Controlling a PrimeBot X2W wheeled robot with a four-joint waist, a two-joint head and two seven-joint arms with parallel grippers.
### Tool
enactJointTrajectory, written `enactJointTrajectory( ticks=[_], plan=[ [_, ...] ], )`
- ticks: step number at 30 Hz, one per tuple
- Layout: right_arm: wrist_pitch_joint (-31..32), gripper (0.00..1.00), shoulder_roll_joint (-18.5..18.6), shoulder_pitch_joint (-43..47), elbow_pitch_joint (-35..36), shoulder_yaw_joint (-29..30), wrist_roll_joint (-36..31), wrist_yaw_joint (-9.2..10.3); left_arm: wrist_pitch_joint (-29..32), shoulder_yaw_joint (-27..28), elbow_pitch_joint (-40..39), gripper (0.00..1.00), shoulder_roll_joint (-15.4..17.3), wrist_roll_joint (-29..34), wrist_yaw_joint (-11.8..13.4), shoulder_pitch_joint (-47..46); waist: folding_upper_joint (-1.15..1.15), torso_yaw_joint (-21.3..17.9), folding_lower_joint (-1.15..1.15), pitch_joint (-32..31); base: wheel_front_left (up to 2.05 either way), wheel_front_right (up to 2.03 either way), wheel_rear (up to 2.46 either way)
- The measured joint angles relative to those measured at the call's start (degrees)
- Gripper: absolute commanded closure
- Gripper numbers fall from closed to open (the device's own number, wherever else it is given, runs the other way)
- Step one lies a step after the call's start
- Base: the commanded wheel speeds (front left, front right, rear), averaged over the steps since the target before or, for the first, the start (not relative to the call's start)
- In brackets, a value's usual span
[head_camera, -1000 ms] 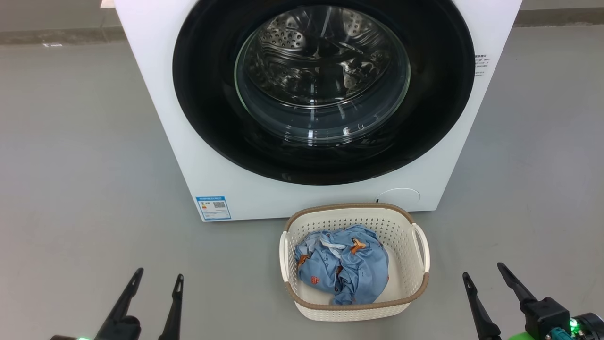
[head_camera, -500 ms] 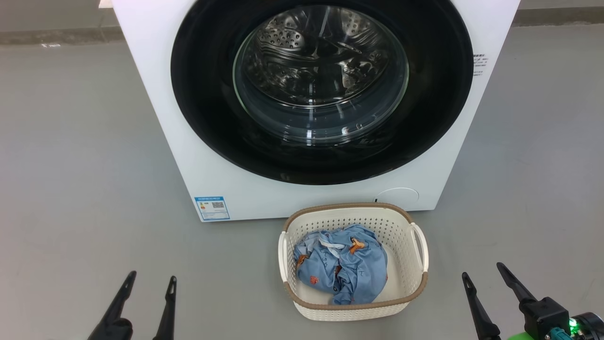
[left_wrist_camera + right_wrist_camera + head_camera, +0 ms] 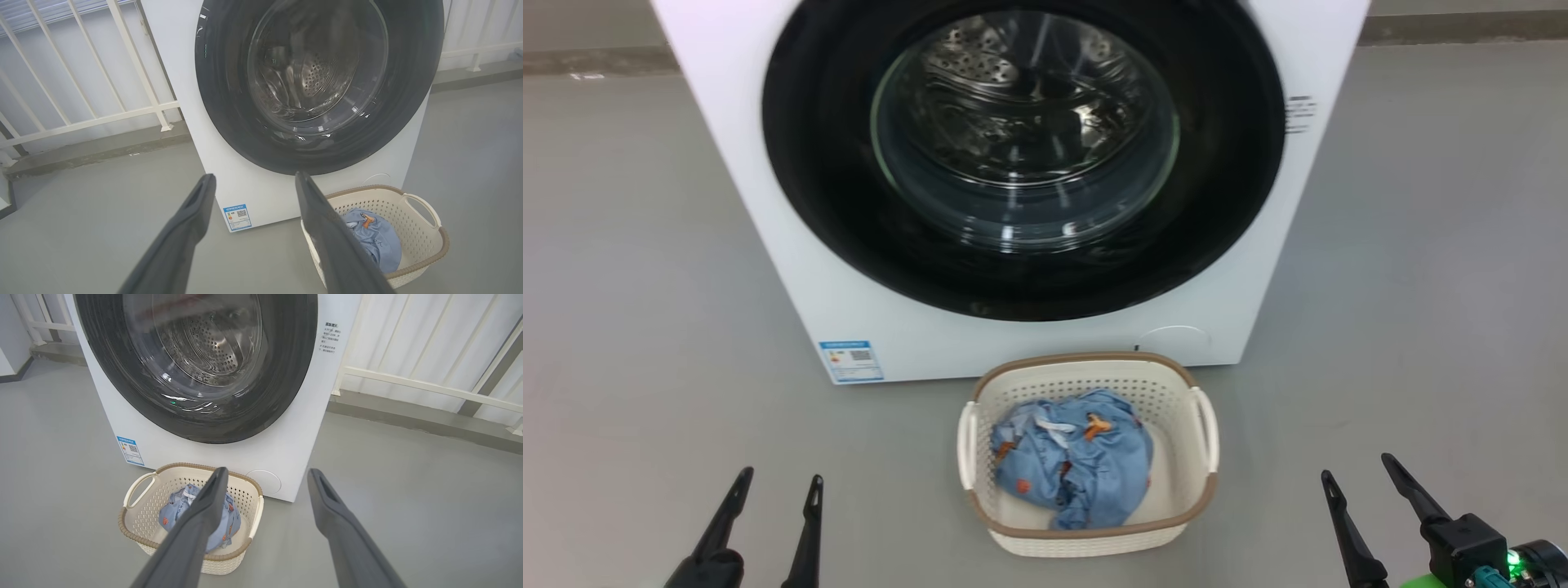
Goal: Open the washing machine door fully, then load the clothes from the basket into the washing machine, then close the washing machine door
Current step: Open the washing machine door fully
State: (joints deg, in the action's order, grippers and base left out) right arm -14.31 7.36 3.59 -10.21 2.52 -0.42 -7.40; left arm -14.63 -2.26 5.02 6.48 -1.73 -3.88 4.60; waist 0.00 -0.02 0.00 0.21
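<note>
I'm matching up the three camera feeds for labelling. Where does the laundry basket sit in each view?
Head view: the basket is at bottom centre, on the floor in front of the washing machine.
Left wrist view: the basket is at lower right.
Right wrist view: the basket is at lower left.
Shared landmark: the blue energy label, low on the machine's front, sits up and left of the basket in every view.

**Both claws held wide, nothing gripped**

The left claw is seen at the lower left of the head view, the right claw at the lower right. Both are held low, with the long dark fingers pointed up that view and spread wide apart. Nothing is gripped or touched by either.
</note>
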Motion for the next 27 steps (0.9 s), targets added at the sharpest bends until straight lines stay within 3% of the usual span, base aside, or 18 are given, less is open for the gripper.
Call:
enactJointTrajectory(
  ticks=[14, 27],
  plan=[
    [0.0, 0.0, -0.2, 0.0, 0.0, 0.1, 0.0, 0.0, 0.0, 2.2, -1.1, 0.0, -2.1, -0.3, -1.0, 0.0, 0.0, -0.1, 0.0, 0.5, 1.11, 1.11, -2.22],
    [0.0, 0.0, -0.5, 0.0, 1.0, 0.1, 0.5, 0.0, 0.0, 4.3, -1.4, 0.0, -3.2, -0.3, -2.0, 0.0, 0.0, -0.1, 0.0, 1.0, 0.21, 0.21, -0.42]
  ],
)
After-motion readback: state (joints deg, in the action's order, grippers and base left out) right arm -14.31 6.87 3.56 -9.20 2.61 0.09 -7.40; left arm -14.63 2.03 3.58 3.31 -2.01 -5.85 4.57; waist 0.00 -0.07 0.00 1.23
